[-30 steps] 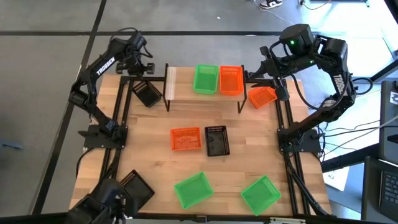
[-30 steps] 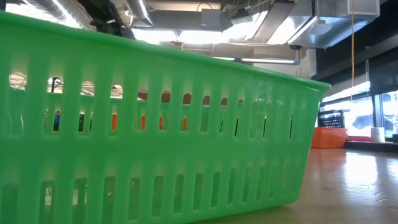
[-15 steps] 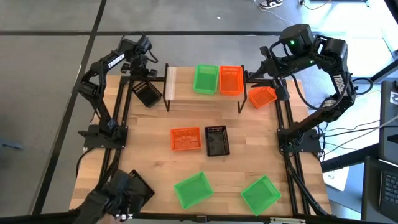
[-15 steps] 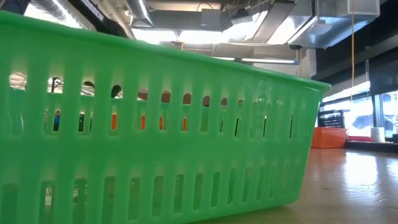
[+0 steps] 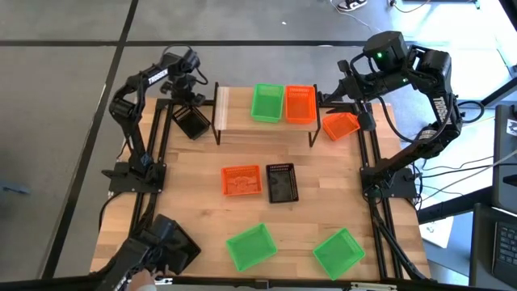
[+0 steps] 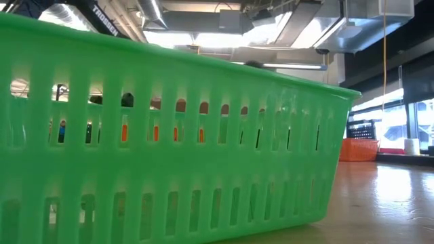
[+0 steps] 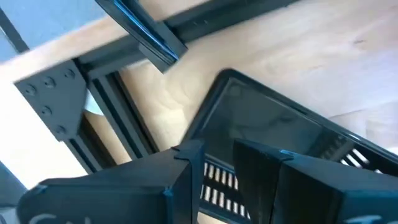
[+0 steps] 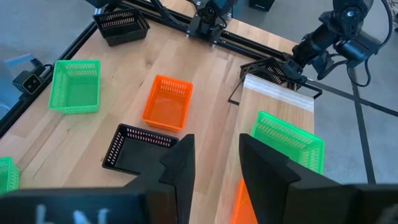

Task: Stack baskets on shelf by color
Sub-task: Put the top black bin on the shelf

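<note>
Two baskets sit on the shelf (image 5: 263,123) so far: green basket (image 5: 267,103) and orange basket (image 5: 300,104), long axes running front-to-back. Your left gripper (image 5: 189,99) hovers w/ fingers released over the black basket (image 5: 192,122) at the table's (image 5: 194,194) far-left corner, beside the shelf's empty left end; it lies slightly skewed. Likely next: regrasp, lift onto shelf. Right gripper (image 8: 214,158), fingers spread, empty, waits at the far-right corner.

Shelf (image 5: 242,109) holds green basket (image 5: 267,103), orange basket (image 5: 300,104).
</note>
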